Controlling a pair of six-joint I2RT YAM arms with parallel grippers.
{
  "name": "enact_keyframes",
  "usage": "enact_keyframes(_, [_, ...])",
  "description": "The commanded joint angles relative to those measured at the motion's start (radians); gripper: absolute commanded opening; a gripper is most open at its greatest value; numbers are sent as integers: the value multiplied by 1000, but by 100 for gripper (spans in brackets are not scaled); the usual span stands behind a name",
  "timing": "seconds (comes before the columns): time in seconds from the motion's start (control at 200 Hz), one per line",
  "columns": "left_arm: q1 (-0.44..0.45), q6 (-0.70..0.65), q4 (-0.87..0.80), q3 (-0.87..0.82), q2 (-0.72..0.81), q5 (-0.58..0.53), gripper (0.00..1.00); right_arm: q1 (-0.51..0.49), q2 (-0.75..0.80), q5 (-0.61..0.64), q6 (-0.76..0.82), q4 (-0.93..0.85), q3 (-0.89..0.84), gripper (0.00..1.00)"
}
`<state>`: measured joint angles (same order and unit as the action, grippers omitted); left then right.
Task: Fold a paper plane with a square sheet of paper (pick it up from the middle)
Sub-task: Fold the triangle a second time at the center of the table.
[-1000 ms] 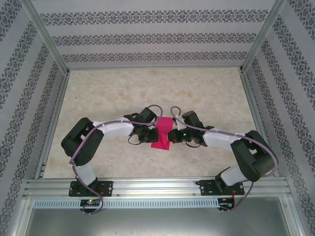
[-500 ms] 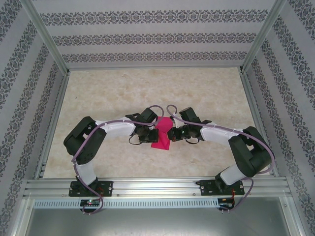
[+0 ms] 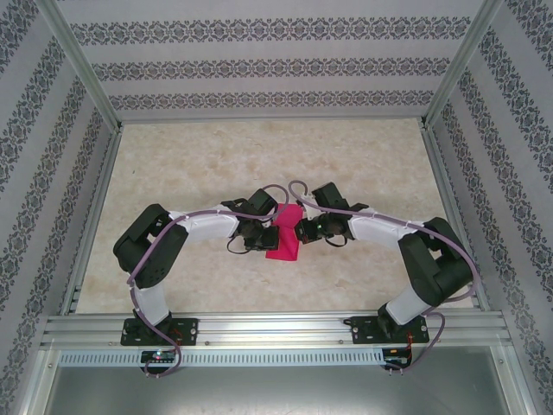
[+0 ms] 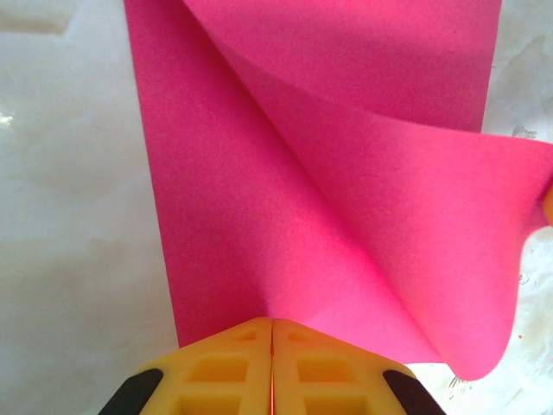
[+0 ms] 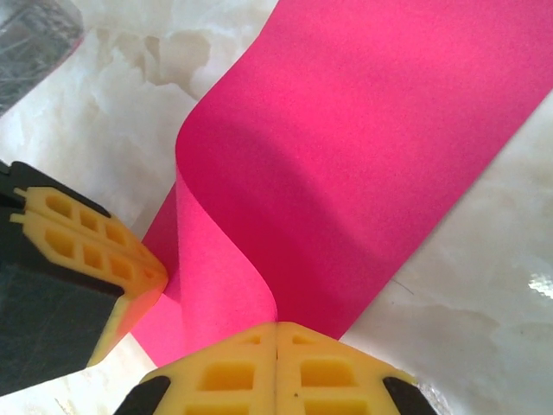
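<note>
The square sheet of paper [image 3: 283, 240] is bright magenta and lies mid-table between both grippers as a long band, one layer lifted and curling. In the left wrist view my left gripper [image 4: 273, 322] is shut on the near edge of the sheet [image 4: 259, 199], where a diagonal crease starts. In the right wrist view my right gripper [image 5: 276, 325] is shut on the raised, curled edge of the sheet [image 5: 371, 138]. The left gripper's yellow fingers [image 5: 104, 255] touch the paper just to its left. From above, the left gripper [image 3: 270, 235] and right gripper [image 3: 299, 232] face each other. The paper plane is not folded yet.
The marble-patterned tabletop [image 3: 259, 156] is walled by patterned panels with aluminium posts [image 3: 436, 104]. An aluminium rail [image 3: 276, 327] runs along the near edge, where both arm bases are bolted. Purple cables loop over both wrists.
The right arm has swung left, carrying its edge of the paper a little away from me. The sheet now bulges and curls. The left gripper has barely moved.
</note>
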<state>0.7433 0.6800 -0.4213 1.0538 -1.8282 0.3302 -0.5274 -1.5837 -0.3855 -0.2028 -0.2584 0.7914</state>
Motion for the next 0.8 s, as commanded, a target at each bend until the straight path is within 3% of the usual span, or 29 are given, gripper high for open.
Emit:
enact_keyframes(0.0, [18, -27, -25, 21, -14, -12, 10, 6, -23, 15, 40, -5, 22, 2])
enact_keyframes(0.794, [18, -36, -36, 21, -19, -23, 9, 7, -89, 49, 102, -45, 84, 3])
